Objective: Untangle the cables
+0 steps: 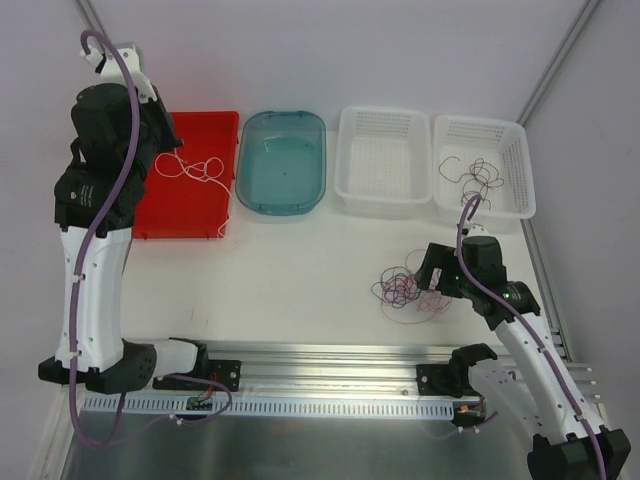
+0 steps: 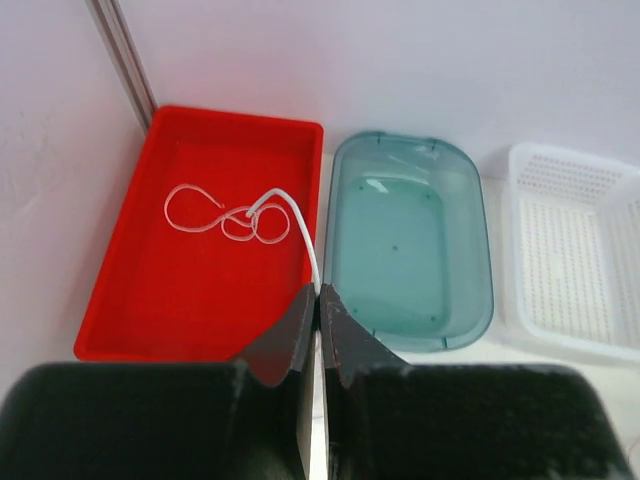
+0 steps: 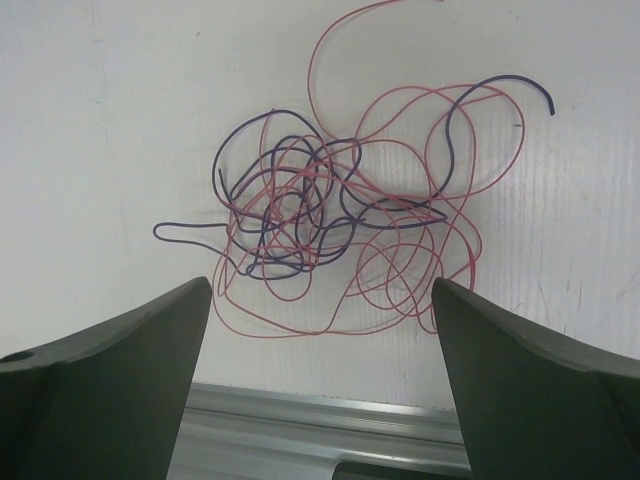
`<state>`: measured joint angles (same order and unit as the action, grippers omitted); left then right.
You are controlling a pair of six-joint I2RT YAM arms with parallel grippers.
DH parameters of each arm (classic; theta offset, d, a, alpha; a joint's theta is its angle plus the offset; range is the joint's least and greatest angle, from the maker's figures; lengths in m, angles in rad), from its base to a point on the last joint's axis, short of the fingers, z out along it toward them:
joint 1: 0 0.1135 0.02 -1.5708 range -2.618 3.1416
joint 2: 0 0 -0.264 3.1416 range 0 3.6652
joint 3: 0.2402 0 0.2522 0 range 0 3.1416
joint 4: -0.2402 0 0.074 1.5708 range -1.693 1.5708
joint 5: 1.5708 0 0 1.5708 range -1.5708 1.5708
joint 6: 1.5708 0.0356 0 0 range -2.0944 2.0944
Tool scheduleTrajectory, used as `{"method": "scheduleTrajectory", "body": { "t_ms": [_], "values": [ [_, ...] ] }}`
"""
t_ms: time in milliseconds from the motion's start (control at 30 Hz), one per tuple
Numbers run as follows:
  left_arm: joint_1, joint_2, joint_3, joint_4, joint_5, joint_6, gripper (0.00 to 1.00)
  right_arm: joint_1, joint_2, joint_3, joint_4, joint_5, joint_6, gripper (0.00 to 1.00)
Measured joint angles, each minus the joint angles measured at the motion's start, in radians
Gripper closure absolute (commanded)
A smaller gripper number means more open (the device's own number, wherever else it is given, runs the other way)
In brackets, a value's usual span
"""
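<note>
While tangled, cables (image 3: 330, 230) just ahead of wide-spread right gripper (image 3: 322, 292).

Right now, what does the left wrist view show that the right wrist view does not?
Only the left wrist view shows the red tray with a white cable looped in it, one end pinched in the shut left gripper, plus the teal tub and a white basket. Only the right wrist view shows the tangled clump of red-pink and dark strands, the open right gripper over it, and a metal rail. Both show thin cables and the white table.
</note>
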<state>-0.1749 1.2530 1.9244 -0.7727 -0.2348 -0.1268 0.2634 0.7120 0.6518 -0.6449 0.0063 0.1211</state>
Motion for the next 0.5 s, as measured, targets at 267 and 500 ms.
{"method": "scheduleTrajectory", "body": {
  "t_ms": [267, 500],
  "values": [
    [0.000, 0.191, 0.297, 0.005, -0.055, 0.047, 1.00, 0.000, -0.006, 0.009, -0.019, -0.027, -0.003, 0.03],
    [0.031, 0.233, 0.366, 0.041, -0.055, 0.087, 1.00, 0.000, -0.003, 0.047, -0.025, -0.038, -0.004, 0.03]
  ]
}}
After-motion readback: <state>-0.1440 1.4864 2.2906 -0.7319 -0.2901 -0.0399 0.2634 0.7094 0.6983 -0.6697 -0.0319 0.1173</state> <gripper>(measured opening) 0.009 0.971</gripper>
